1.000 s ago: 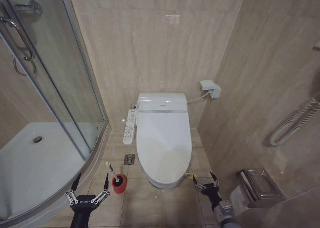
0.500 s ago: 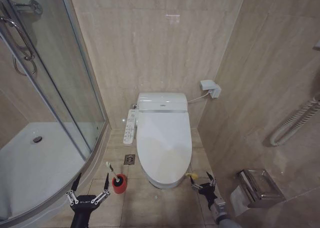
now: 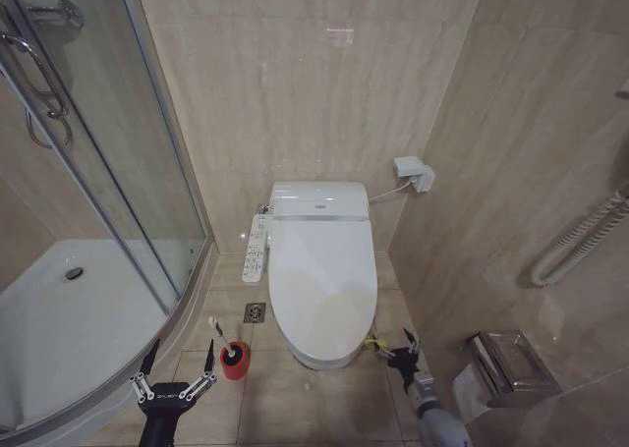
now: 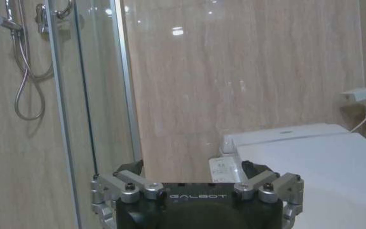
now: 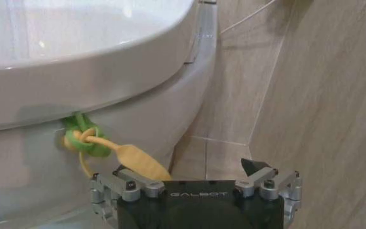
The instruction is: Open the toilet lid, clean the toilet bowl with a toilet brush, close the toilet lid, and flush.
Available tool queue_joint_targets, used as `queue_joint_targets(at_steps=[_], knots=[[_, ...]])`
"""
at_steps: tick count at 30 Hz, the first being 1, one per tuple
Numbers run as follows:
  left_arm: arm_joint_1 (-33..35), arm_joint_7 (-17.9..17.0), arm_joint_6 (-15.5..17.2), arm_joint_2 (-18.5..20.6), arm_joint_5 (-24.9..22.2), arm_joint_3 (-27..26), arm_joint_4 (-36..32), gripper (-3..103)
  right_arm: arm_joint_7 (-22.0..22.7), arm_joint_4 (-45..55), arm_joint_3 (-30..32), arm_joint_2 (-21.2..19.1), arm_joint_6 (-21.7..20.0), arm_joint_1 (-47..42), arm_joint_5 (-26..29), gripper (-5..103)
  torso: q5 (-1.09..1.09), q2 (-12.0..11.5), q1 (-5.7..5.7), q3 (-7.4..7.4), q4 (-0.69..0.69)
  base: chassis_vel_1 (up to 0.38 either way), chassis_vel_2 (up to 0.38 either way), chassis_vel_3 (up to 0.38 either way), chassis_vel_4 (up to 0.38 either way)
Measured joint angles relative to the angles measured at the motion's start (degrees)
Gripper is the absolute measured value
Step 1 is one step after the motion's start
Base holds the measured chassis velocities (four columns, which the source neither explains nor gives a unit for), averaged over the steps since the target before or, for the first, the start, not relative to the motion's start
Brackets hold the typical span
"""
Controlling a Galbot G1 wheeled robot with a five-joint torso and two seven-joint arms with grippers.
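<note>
Lid [image 3: 323, 285] of the toilet is down, closed flat over the toilet bowl [image 3: 316, 354], and you see its glossy white top from the head camera. At the front right edge of the lid hangs the green-yellow strap [image 5: 100, 148]; in the right wrist view it is knotted under the rim and its yellow tail falls toward your right gripper [image 3: 395, 348]. That gripper is low, just beside the front right of the bowl, close above the floor, with the strap's tail reaching down between its two fingers. The fingers stand spread apart and they pinch nothing; the yellow tail lies near one finger, but you cannot tell if it touches.

Your left gripper [image 3: 174, 366] is at the lower left of the head view, near the curved edge of the shower tray [image 3: 59, 339], and its fingers are also spread wide, holding nothing. Just beside it, on the floor tiles, stands the red cup [image 3: 234, 361] with the toilet brush [image 3: 224, 337] in it, the pale handle leaning to the left.

The long white button panel [image 3: 256, 248] is at the left side of the bowl, and a floor drain [image 3: 255, 312] lies between the panel and the cup.
</note>
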Motion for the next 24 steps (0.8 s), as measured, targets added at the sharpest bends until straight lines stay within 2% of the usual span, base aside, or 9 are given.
queue_joint_targets(at_steps=[8, 9, 15, 16, 22, 23, 24], knots=[[0.0, 0.0, 0.0, 0.0, 0.0, 0.0, 0.0, 100, -0.53, -0.23, 0.66, -0.23, 0.32, 0.37, 0.33, 102, 0.0, 0.0, 0.0, 0.0, 0.0, 0.0, 0.0, 0.0, 0.0], [0.01, 0.0, 0.0, 0.0, 0.0, 0.0, 0.0, 100, -0.78, -0.22, 0.78, -0.35, 0.45, 0.28, 0.33, 78, 0.0, 0.0, 0.0, 0.0, 0.0, 0.0, 0.0, 0.0, 0.0], [0.01, 0.0, 0.0, 0.0, 0.0, 0.0, 0.0, 100, -1.21, 1.11, 0.99, -1.16, 0.56, -0.37, 0.88, 78, 0.0, 0.0, 0.0, 0.0, 0.0, 0.0, 0.0, 0.0, 0.0], [0.0, 0.0, 0.0, 0.0, 0.0, 0.0, 0.0, 100, -1.27, 1.91, 1.01, -1.48, 0.57, -0.72, 1.29, 51, 0.0, 0.0, 0.0, 0.0, 0.0, 0.0, 0.0, 0.0, 0.0], [0.01, 0.0, 0.0, 0.0, 0.0, 0.0, 0.0, 100, -1.62, 7.22, 1.45, -2.74, 0.28, -3.01, 3.98, 51, 0.0, 0.0, 0.0, 0.0, 0.0, 0.0, 0.0, 0.0, 0.0], [0.0, 0.0, 0.0, 0.0, 0.0, 0.0, 0.0, 100, -1.64, 8.02, 1.51, -2.84, 0.2, -3.34, 4.33, 24, 0.0, 0.0, 0.0, 0.0, 0.0, 0.0, 0.0, 0.0, 0.0], [0.0, 0.0, 0.0, 0.0, 0.0, 0.0, 0.0, 100, -1.64, 8.02, 1.51, -2.84, 0.2, -3.34, 4.33, 24, 0.0, 0.0, 0.0, 0.0, 0.0, 0.0, 0.0, 0.0, 0.0]])
